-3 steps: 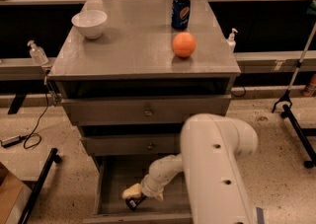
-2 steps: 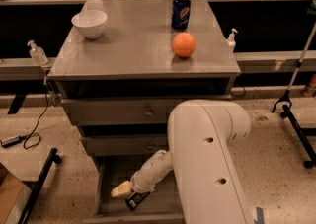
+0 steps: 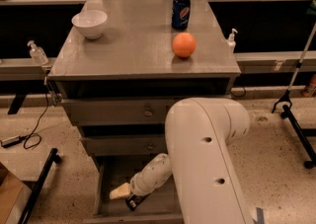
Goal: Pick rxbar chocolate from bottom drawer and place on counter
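The bottom drawer (image 3: 100, 196) is pulled open under the two upper drawers. My gripper (image 3: 122, 192) reaches down into it at its left front, at the end of my white arm (image 3: 205, 159). A small dark flat object (image 3: 135, 202), likely the rxbar chocolate, lies right under the gripper and touches it; it is not gripped. The counter (image 3: 133, 45) is the grey cabinet top above.
On the counter stand a white bowl (image 3: 89, 23), a blue soda can (image 3: 180, 12) and an orange (image 3: 183, 45). Small pump bottles (image 3: 37, 53) (image 3: 231, 38) flank the cabinet. A black stand leg (image 3: 296, 124) is on the floor at right, a cable (image 3: 29, 136) at left.
My arm has swung left and nearer the camera. The gripper has moved left inside the bottom drawer, with the dark object staying under it.
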`<state>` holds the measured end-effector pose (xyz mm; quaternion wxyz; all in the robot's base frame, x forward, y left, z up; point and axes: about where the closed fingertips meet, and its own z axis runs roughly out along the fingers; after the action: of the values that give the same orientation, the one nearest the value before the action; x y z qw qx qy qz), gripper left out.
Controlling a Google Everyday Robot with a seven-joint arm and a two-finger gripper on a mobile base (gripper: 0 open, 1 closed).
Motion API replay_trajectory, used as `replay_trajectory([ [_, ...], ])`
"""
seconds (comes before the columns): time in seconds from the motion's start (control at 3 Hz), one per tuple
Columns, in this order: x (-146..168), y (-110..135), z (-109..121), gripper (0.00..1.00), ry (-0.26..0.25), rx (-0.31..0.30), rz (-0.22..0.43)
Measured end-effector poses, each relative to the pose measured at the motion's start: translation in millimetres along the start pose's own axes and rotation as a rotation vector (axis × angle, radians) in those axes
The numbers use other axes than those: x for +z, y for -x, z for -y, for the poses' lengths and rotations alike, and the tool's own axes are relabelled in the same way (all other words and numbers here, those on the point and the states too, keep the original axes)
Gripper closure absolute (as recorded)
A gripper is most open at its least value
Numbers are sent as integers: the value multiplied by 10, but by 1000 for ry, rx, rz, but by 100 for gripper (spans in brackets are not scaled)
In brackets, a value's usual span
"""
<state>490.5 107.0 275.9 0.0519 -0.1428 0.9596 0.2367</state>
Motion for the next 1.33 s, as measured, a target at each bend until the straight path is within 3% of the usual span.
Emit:
replay_trajectory([
  [0.67, 101, 481, -159, 0, 69, -2, 122],
  [1.0, 270, 617, -80, 0, 62, 54, 134],
  [1.33, 489, 647, 90, 0, 51, 150, 128],
])
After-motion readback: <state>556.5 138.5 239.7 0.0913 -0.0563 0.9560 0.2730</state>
